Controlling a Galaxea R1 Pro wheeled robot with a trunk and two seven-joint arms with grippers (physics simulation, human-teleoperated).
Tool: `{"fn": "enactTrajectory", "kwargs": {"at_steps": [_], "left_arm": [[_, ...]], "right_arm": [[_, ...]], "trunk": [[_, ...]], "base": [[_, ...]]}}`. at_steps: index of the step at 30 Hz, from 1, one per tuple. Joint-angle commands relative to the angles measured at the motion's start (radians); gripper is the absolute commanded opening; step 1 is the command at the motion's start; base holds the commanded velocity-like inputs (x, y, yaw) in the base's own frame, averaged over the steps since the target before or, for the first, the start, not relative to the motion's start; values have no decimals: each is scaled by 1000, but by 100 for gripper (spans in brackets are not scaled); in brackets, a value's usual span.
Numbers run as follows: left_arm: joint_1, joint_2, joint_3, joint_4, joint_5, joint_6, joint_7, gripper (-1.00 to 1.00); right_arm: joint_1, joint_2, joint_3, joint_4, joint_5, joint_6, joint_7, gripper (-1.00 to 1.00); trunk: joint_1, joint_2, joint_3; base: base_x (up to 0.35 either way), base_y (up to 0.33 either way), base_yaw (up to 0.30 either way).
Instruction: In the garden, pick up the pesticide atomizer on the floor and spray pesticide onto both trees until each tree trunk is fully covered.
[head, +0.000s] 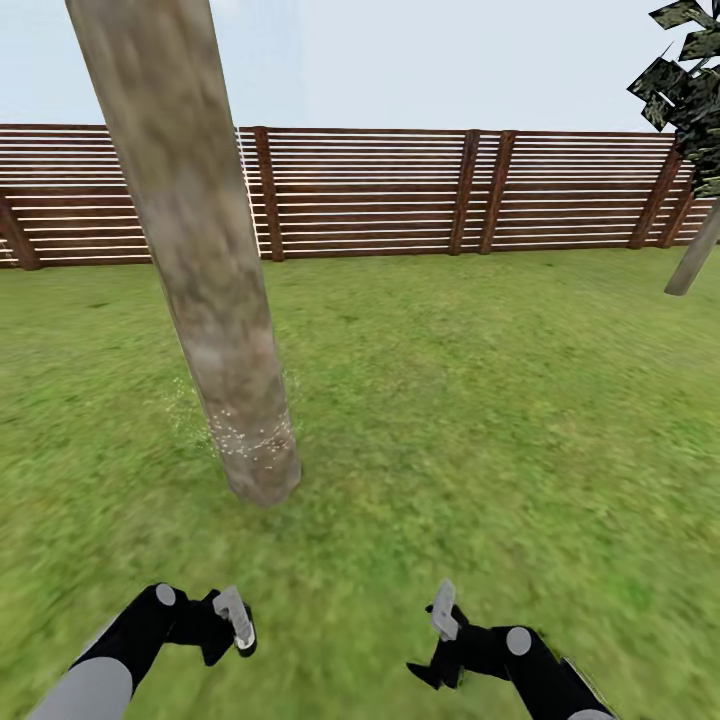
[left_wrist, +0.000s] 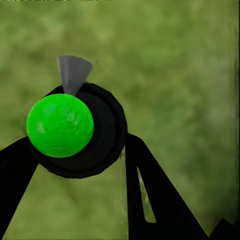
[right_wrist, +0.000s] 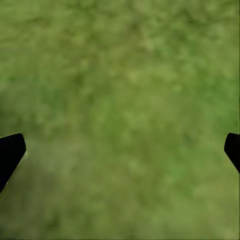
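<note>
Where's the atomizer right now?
The atomizer sits between the left hand's fingers, seen in the left wrist view, above the lawn near the speckled trunk.

No readable text or labels

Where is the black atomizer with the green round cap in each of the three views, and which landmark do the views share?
Head view: lower left, at the left pincer; I cannot tell it apart from the dark parts there.
Left wrist view: the black atomizer with the green round cap sits left of centre, between the pincer's black fingers.
Right wrist view: grass between the open right pincer.
Shared landmark: the green grass lawn.
</note>
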Motion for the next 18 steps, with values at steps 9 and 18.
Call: {"fn": "enactTrajectory", "kwargs": {"at_steps": [9,18], "left_arm": [[1,-49,-17,8,-15,-10,-6,-100],[2,-91,-73,8,-13,-29,-5,-100]], "right_arm": [[-11,55,62,-1,16,-5,8,-100],[-13,130,160,-2,13,-5,8,-100]], "trunk": [[0,0,-1],[0,0,-1]], "base": [[0,0,0],[0,0,0]]}}
